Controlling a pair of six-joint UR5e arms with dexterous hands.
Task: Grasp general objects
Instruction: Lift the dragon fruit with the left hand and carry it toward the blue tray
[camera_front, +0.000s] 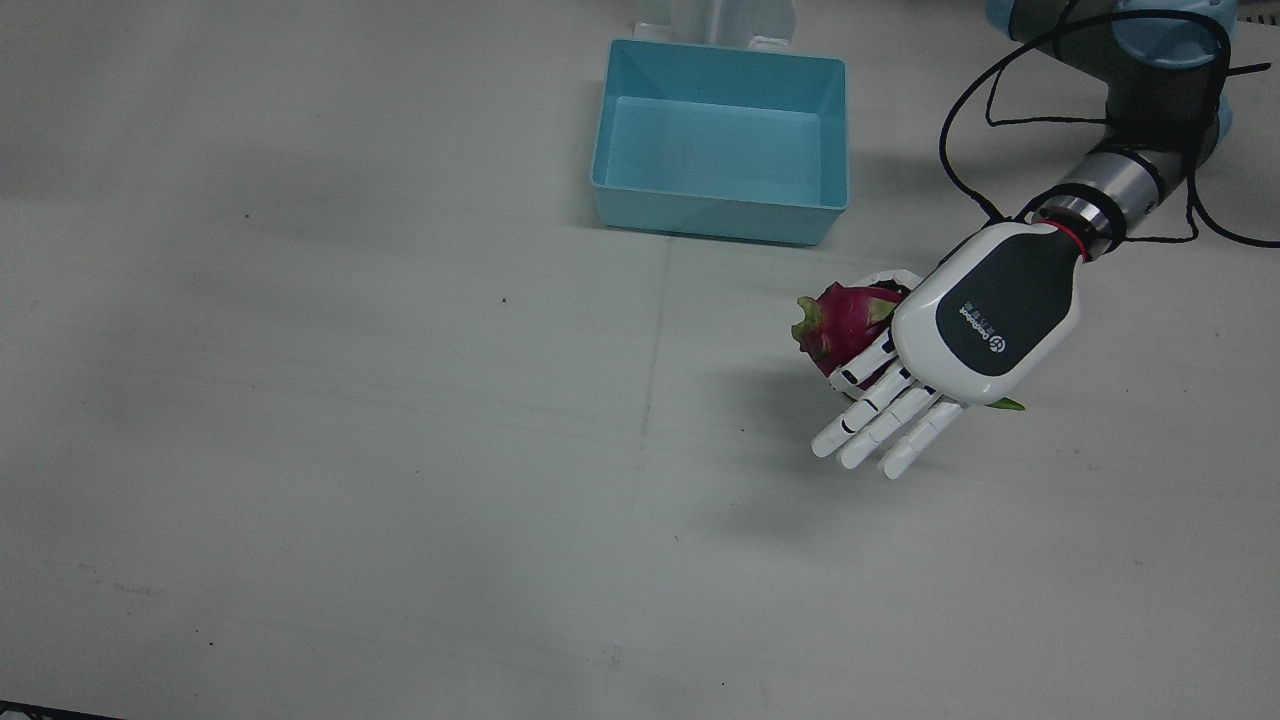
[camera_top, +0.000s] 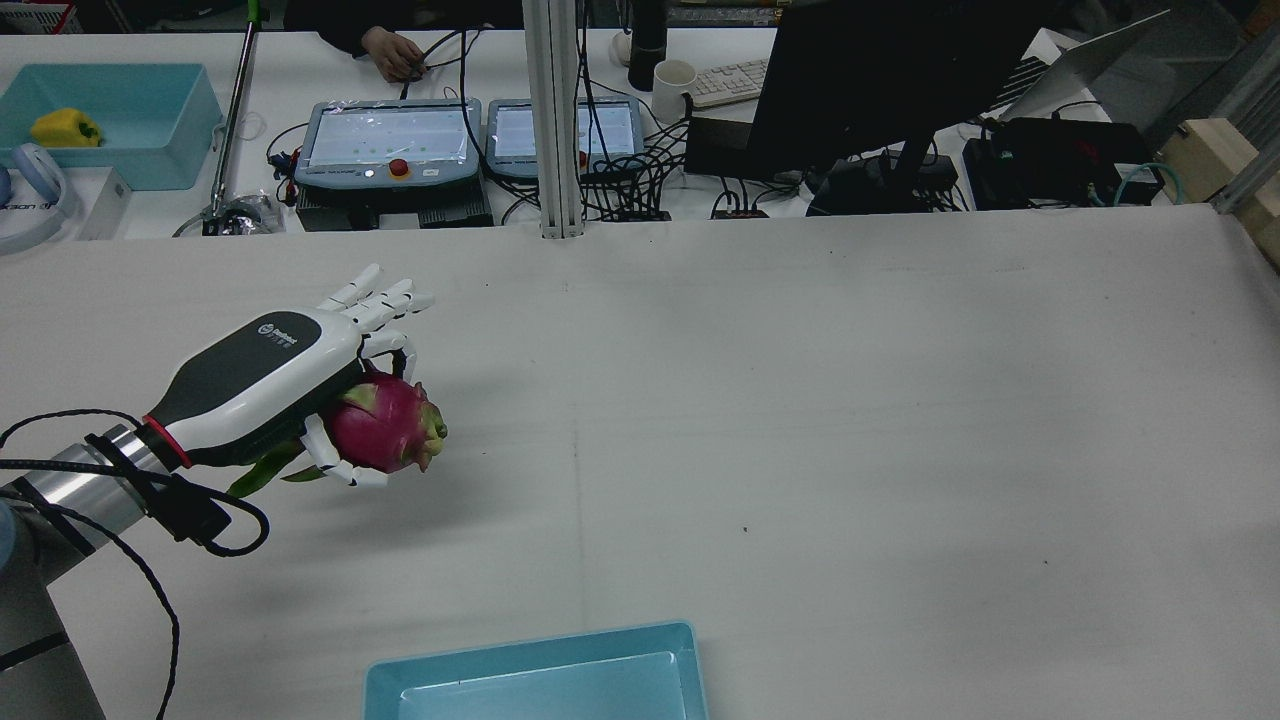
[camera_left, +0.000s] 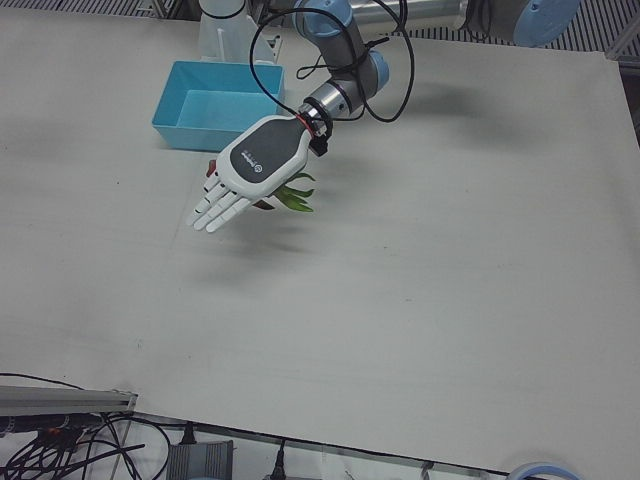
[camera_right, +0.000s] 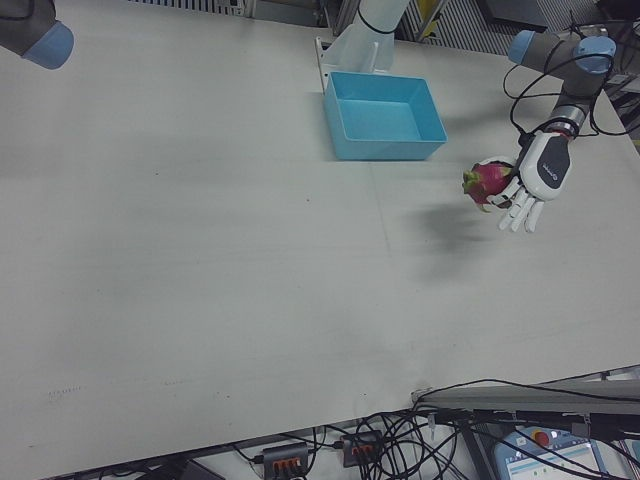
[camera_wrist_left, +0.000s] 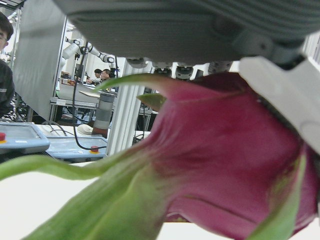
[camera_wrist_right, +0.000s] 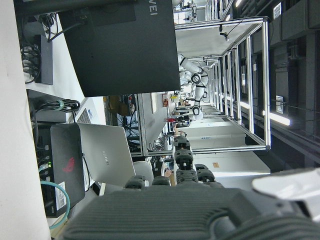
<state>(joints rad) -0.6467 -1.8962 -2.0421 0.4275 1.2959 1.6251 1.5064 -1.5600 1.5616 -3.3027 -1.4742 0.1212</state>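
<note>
One hand works here: the left hand is palm-down, clasping the dragon fruit under its palm, long fingers splayed past it. Fruit appears lifted clear of the table, its long axis crosswise under the palm. Blue bin lies near, toward the pedestals. Right hand: holding nothing.

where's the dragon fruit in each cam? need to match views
Front view: dragon fruit, right of centre, under the left hand.
Rear view: left side, below the hand.
Left-front view: mostly hidden by the hand; green leaves show.
Right-front view: right edge.
Left hand view: fills the frame.
Right hand view: not in it.
Shared landmark: blue bin.
</note>
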